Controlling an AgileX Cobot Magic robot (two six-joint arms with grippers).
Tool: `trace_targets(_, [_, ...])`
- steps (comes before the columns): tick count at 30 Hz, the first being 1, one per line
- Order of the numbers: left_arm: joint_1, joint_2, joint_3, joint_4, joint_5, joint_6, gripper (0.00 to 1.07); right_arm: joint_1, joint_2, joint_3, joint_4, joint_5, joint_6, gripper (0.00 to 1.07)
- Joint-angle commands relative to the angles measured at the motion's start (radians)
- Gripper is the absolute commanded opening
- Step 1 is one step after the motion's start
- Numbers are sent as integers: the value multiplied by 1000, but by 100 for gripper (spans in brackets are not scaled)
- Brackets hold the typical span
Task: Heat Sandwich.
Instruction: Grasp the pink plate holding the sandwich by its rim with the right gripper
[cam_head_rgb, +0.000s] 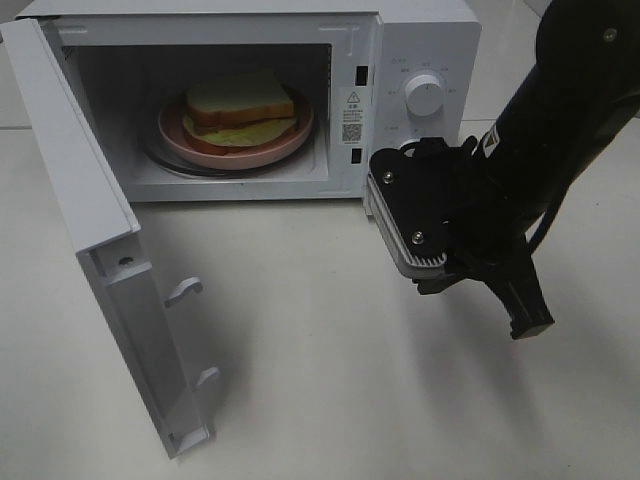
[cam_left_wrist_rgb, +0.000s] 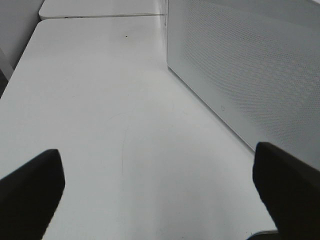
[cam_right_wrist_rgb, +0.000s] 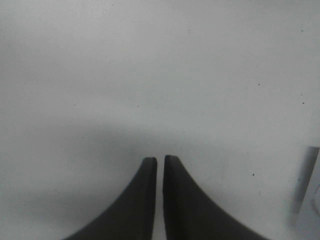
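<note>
The sandwich, white bread with yellow-green lettuce showing, lies on a round pink plate inside the open white microwave. My right gripper hangs in front of the microwave's control panel, well clear of the cavity, fingers pointing down at the table. In the right wrist view its fingertips stand almost together with only a thin slit and nothing between them. My left gripper is open and empty, low over the table beside the perforated outer face of the door. The left arm is out of the high view.
The microwave door is swung wide to the left and reaches toward the table's front edge. A round knob sits on the control panel. White tabletop spreads in front of the microwave.
</note>
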Motion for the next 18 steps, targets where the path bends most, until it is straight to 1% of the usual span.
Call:
trace_targets(1, [4, -19, 3, -2, -9, 0, 97, -2, -9, -8, -17, -7, 3, 18])
trace_targets(2, [4, -19, 3, -2, -9, 0, 97, -2, -9, -8, -17, -11, 11, 24])
trace_targets(3, [4, -19, 3, -2, -9, 0, 97, -2, -9, -8, -17, -11, 11, 24])
trace_targets(4, [4, -19, 3, -2, -9, 0, 97, -2, -9, -8, -17, -16, 21, 30])
trace_targets(5, [4, -19, 3, -2, -9, 0, 97, -2, -9, -8, -18, -32, 46, 44])
trace_targets(6, [4, -19, 3, -2, -9, 0, 97, -2, -9, -8, -19, -34, 57, 51])
trace_targets(7, [4, -19, 3, -2, -9, 0, 97, -2, -9, -8, -19, -34, 57, 51])
trace_targets(9, [4, -19, 3, -2, -9, 0, 97, -1, -9, -8, -31, -38, 80, 65])
trace_targets(10, [4, -19, 3, -2, -9, 0, 97, -1, -9, -8, -34, -37, 121, 81])
trace_targets(11, [4, -19, 3, -2, -9, 0, 97, -1, -9, -8, -34, -37, 141, 88])
trace_targets(12, [4, -19, 3, -2, -9, 0, 97, -1, -9, -8, -34, -37, 141, 88])
trace_targets(13, [4, -19, 3, -2, -9, 0, 97, -1, -9, -8, -34, -37, 168, 93])
trace_targets(14, [4, -19, 3, -2, -9, 0, 97, -1, -9, -8, -37, -37, 194, 96])
trace_targets(15, [4, -19, 3, -2, -9, 0, 97, -1, -9, -8, -69, -37, 221, 99])
trace_targets(17, [4, -19, 3, -2, -9, 0, 97, 1, -9, -8, -113, -37, 236, 99])
trace_targets(18, [4, -19, 3, -2, -9, 0, 97, 1, -9, -8, -113, -37, 236, 99])
